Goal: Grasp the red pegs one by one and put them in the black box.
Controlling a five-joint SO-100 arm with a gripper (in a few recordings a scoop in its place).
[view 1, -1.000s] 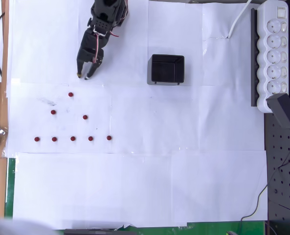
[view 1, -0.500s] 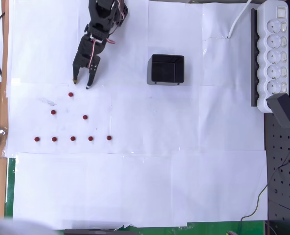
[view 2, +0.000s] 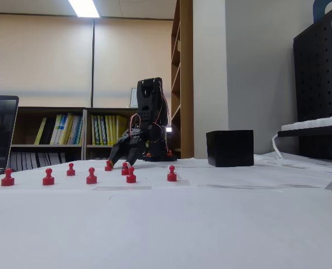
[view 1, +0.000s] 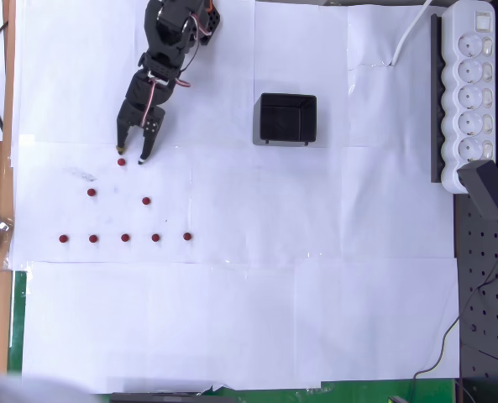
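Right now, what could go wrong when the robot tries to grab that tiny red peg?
The gripper stands open just short of the top red peg. The peg is tiny, so a finger might tip it or it may slip out. The black box sits well to the right in the overhead view, so the peg could drop on the way.

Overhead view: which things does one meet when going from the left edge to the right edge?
Red pegs and the gripper above them → black box → white power strip.

The table (view 1: 232,319) is covered in white paper. On it lie 8 red pegs (view 1: 125,238), a black box (view 1: 287,118) well right of them, and a white power strip (view 1: 475,92) at the overhead view's right edge.
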